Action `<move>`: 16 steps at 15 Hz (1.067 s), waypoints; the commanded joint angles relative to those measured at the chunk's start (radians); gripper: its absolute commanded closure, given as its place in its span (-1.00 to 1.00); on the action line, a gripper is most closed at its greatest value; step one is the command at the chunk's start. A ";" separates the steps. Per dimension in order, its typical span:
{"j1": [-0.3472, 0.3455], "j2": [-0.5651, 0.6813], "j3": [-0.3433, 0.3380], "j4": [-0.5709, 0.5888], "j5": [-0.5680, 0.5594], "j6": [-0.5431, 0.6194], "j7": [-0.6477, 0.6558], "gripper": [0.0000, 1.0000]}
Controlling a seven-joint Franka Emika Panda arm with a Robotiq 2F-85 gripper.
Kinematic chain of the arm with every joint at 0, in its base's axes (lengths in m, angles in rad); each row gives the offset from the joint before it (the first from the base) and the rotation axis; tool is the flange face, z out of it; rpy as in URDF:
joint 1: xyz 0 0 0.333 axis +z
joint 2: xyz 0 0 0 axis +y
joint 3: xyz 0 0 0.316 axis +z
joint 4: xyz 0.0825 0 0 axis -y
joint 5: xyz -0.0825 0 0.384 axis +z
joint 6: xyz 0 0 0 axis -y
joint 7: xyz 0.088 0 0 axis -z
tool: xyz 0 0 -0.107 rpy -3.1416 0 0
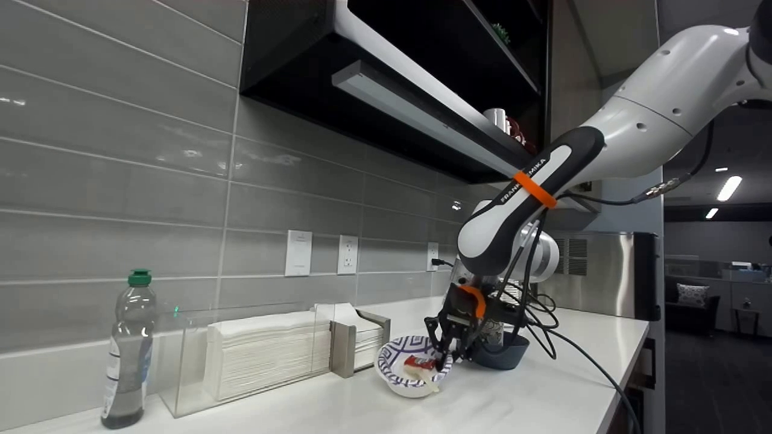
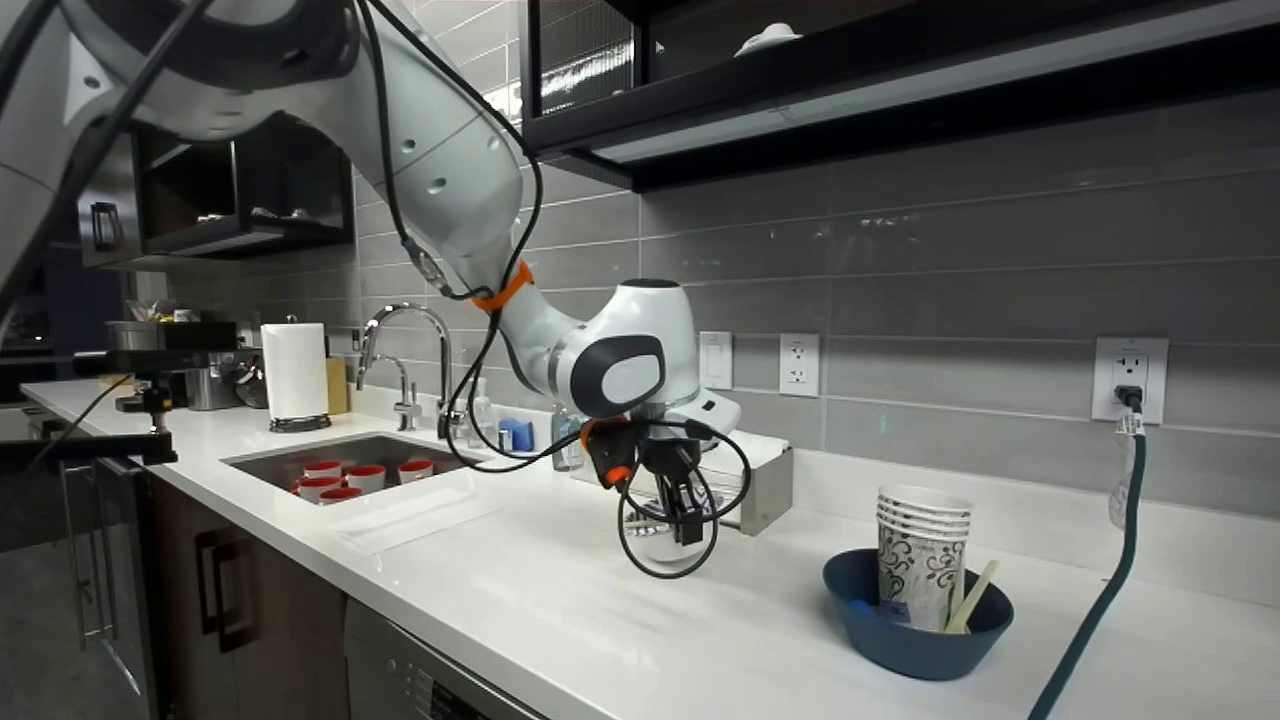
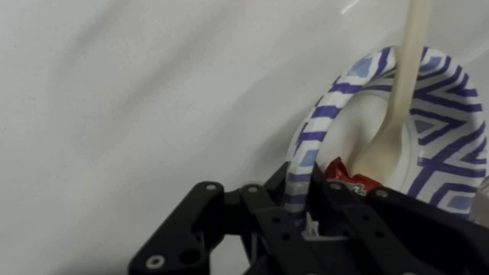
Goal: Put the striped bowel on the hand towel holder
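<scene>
Lift level, carry slowly

Over the tabletop, rise higher than the towel holder before crossing. The striped bowl tilts near it, rim clamped in your pincer. The overhanging spoon could slide out; so could the red packet.

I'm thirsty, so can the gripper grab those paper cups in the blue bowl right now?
Probably not yet: the gripper looks closed on the striped bowl, so it must let go first. After that, perhaps: the paper cups stand well above the rim of the blue bowl.
</scene>
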 commanded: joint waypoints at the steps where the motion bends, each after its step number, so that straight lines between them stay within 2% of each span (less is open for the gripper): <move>1: -0.019 -0.038 0.008 0.023 0.089 -0.071 -0.009 0.96; 7: -0.081 -0.056 0.012 0.158 0.301 -0.337 -0.037 0.96; 8: -0.048 -0.047 -0.004 0.118 0.230 -0.263 -0.011 0.96; 9: -0.053 -0.049 -0.007 0.129 0.236 -0.279 -0.015 0.84; 10: -0.053 -0.049 -0.008 0.129 0.236 -0.278 -0.014 0.84; 11: -0.052 -0.047 -0.008 0.126 0.235 -0.278 -0.014 0.96; 13: -0.040 -0.035 0.008 0.128 0.306 -0.220 0.052 0.96; 16: -0.033 -0.006 0.026 0.192 0.402 -0.163 0.133 0.96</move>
